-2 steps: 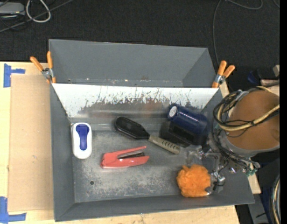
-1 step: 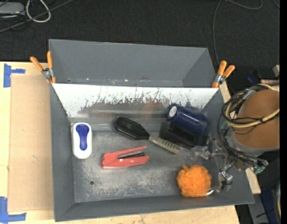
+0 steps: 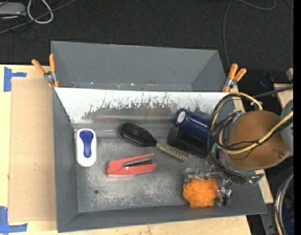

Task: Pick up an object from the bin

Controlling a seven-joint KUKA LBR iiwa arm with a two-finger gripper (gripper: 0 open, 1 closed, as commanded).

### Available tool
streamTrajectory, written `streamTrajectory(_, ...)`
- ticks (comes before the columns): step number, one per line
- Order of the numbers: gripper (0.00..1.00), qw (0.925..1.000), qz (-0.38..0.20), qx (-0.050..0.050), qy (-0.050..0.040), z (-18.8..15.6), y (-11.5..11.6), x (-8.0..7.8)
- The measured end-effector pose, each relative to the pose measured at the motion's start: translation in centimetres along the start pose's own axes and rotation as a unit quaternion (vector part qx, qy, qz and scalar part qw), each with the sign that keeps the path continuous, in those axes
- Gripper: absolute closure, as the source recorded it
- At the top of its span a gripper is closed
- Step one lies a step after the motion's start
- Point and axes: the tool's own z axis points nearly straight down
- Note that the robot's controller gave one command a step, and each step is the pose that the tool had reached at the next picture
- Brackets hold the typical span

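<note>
I am looking down into the grey bin (image 3: 140, 192), which takes up most of the frame. My arm (image 3: 258, 141) comes in from the right edge, its rounded orange-brown cover and looped cables sitting over the bin's right side.

The gripper (image 3: 218, 184) is low in the lower right corner of the bin. From this angle I cannot tell whether it is open or closed. Just left of it, touching or nearly touching its metal parts, lies an orange puff (image 3: 200, 194), a fuzzy round ball on the bin floor close to the front wall. I cannot tell whether the gripper has hold of the puff.

Above the gripper, right of centre, a dark blue can (image 3: 192, 122) lies on its side by the back slope. A black box (image 3: 187, 142) sits just below and against it.

In the middle, a black brush (image 3: 138, 133) lies at a slant, its handle running down to the right toward the box. Below the brush lies a red tool (image 3: 131, 166), long and flat with a dark strip along it, apart from the brush.

At the left of the bin floor stands a white piece (image 3: 85, 147), oblong with a blue inset, well apart from the gripper.
</note>
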Motion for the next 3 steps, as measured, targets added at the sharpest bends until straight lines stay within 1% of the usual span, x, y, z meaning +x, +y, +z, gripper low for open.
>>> streamTrajectory(1, 1.00, 0.9989, -0.048, 0.001, -0.0020, 2.3, 0.5, 0.0)
streamTrajectory(2, 1.00, 0.9988, -0.048, 0.001, -0.0020, 2.3, 0.5, 0.0)
streamTrajectory(3, 1.00, 0.9989, -0.048, 0.000, -0.0018, 1.1, 0.6, 0.0)
